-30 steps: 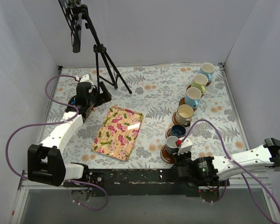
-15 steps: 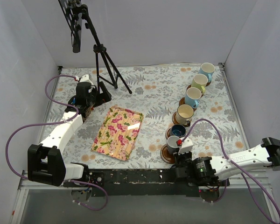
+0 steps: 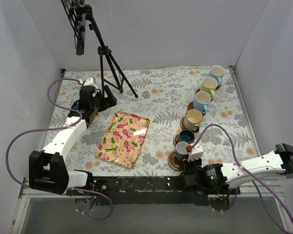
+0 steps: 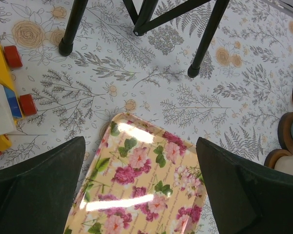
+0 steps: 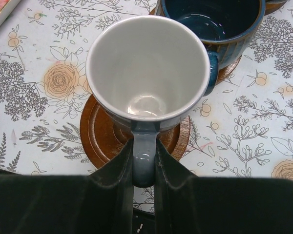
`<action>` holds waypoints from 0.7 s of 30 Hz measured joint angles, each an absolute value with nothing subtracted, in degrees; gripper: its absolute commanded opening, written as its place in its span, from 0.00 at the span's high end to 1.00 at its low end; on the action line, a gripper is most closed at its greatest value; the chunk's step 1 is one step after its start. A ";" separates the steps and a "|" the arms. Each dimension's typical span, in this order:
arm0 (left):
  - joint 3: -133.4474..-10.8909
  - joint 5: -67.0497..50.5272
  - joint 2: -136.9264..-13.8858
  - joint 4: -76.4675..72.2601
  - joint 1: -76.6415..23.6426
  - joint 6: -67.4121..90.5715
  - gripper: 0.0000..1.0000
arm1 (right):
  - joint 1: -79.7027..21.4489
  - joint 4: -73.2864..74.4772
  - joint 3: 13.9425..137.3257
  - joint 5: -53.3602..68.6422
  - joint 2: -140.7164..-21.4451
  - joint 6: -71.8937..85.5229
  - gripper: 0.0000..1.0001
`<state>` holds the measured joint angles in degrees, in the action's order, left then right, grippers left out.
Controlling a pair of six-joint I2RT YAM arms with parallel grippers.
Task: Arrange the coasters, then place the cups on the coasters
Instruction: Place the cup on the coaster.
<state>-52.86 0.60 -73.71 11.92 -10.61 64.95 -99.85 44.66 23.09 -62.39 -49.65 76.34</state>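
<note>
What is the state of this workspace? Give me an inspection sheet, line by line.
Surface: floral-print tabletop.
Job's things: six cups in a diagonal row on the right; the nearest, the grey-white cup, is over a coaster, beside the navy cup.
Clutter: floral tray at centre; toy blocks at far left.
Grippers: left pincer open, empty, above the tray; right pincer shut on the grey-white cup's handle.
Cables: purple cables loop from both arms.
Surroundings: black tripod, white walls.
</note>
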 measured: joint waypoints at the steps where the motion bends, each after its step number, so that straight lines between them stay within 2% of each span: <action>1: -52.86 0.36 -73.73 11.90 -10.61 64.93 0.02 | -99.85 44.34 22.85 -62.28 -49.17 75.99 0.99; 11: -52.84 -4.60 -73.82 11.22 -10.61 64.25 0.02 | -99.88 39.44 21.52 -62.43 -48.84 70.61 0.99; 15: -52.45 -7.68 -73.82 10.41 -11.79 63.77 0.07 | -99.88 39.00 21.52 -62.83 -49.50 70.72 0.99; 18: -52.29 -7.53 -73.82 10.81 -17.54 63.37 0.09 | -99.88 39.00 21.52 -62.65 -49.15 70.59 0.99; 21: -52.29 -7.33 -74.17 11.11 -28.53 64.18 0.12 | -99.88 39.00 21.52 -62.37 -48.69 70.52 0.99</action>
<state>-52.29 -7.33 -74.17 11.11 -28.53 64.18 -99.88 39.00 21.52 -62.37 -48.69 70.52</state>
